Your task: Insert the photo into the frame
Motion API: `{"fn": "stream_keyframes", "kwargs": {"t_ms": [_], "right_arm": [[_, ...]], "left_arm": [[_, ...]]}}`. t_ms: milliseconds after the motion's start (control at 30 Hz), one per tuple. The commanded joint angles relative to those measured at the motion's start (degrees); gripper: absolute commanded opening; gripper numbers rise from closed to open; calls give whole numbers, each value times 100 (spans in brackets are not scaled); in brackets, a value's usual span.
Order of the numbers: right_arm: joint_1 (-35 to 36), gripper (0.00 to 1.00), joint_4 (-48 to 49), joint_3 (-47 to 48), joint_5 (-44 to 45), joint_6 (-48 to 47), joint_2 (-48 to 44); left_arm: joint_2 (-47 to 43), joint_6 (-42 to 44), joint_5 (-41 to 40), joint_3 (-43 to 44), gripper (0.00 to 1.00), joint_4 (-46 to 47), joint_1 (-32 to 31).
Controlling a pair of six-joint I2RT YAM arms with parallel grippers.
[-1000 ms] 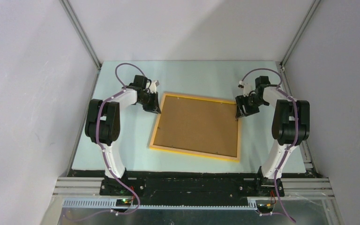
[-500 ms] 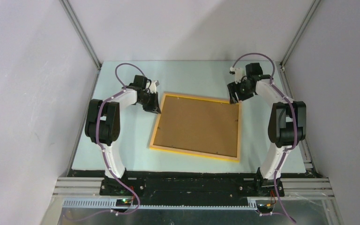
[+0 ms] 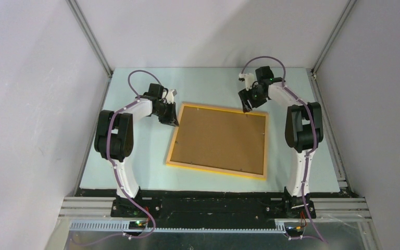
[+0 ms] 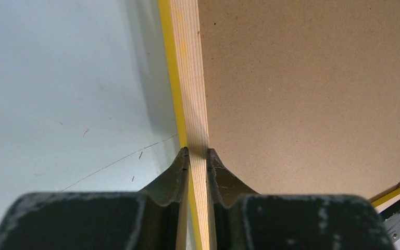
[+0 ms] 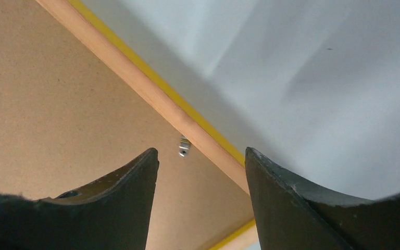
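**A:** What is the left gripper doing?

**B:** It is clenched on the frame. A thin, straight rail of pale grained wood with a yellow painted outer edge runs out from between its dark fingers. Beside the gripper, a matte brown backing board with a speckled fibre texture fills the frame.

**A:** And the right gripper?

**B:** It is spread apart and grasps nothing. The frame's rail passes beneath it, and a small shiny metal tab shows between its curved black fingers.

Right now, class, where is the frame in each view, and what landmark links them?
Top external: frame in the picture's centre, back up.
Left wrist: frame runs upward from the left gripper's pinch.
Right wrist: frame slants above the open right gripper.
Landmark: brown backing board.
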Motion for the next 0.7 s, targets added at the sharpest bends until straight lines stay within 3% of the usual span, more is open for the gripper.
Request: {"fn": "stream_keyframes", "kwargs": {"t_ms": [0, 667], "right_arm": [[200, 65, -60, 269, 106, -143, 255], [289, 56, -7, -101, 289, -685, 367]], "left_arm": [[197, 75, 193, -174, 0, -386, -91], [265, 84, 175, -156, 0, -372, -90]]}}
